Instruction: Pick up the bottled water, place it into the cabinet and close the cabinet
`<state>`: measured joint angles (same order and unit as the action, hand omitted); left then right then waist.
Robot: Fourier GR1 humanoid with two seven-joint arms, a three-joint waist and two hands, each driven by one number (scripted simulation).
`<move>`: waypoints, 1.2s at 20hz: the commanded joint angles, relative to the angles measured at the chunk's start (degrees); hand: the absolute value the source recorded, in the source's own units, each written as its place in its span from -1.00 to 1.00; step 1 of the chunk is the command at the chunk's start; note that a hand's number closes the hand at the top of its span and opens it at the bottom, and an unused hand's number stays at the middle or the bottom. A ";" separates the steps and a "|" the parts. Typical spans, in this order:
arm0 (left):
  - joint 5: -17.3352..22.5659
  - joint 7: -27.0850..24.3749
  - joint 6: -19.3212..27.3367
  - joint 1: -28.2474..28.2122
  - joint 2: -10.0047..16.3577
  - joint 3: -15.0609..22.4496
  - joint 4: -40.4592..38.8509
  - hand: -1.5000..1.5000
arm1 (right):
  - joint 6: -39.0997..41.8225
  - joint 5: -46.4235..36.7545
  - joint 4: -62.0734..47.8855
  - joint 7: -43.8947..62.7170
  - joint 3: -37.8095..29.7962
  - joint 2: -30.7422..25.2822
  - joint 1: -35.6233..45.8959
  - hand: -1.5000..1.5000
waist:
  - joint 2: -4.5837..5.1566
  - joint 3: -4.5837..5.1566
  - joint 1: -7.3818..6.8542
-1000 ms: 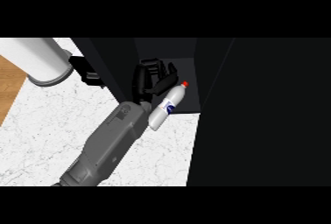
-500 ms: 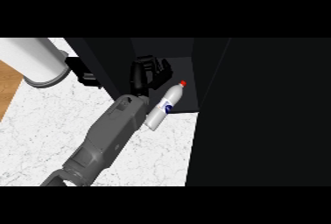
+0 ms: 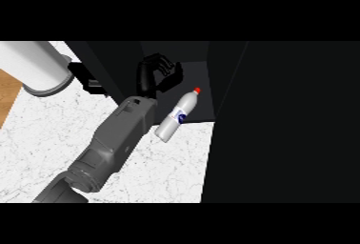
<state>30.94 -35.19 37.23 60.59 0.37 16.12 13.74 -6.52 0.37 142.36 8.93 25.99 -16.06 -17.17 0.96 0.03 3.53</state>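
I note the dark cabinet (image 3: 281,119) filling the right of the head view, standing on the white marble counter (image 3: 42,138). The bottled water (image 3: 175,116) lies tilted at its open front, red cap end inside the dark opening and base out over the counter. The left hand (image 3: 156,74) is released, fingers slack and just clear of the bottle. Something shows at the cabinet's left edge, and I cannot tell what it is or its state.
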 commanded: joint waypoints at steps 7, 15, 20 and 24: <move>-0.11 -1.58 -2.34 4.55 -0.35 -2.95 -5.83 -1.00 | 1.91 3.91 2.52 0.87 -1.99 -0.24 0.54 -1.00 | 0.47 0.03 0.19; 0.14 -4.25 -4.55 5.42 -0.18 -5.02 -7.52 -1.00 | 2.91 4.30 1.40 -0.84 -2.13 0.41 -0.18 -1.00 | 0.61 0.02 0.35; -1.10 -1.94 -6.09 7.01 -0.35 -3.69 -7.17 -1.00 | 2.31 2.01 3.32 0.16 0.34 1.25 -2.68 -1.00 | 0.19 0.03 0.75; 0.22 -5.79 -14.75 5.07 -0.36 -4.96 -3.54 -1.00 | 2.60 1.08 2.01 -1.97 -0.46 1.61 -2.47 -1.00 | -0.03 0.04 0.03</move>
<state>30.74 -39.45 28.06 66.66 0.23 11.39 7.92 -3.43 1.33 141.97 6.02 24.81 -15.10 -19.21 1.20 0.04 4.06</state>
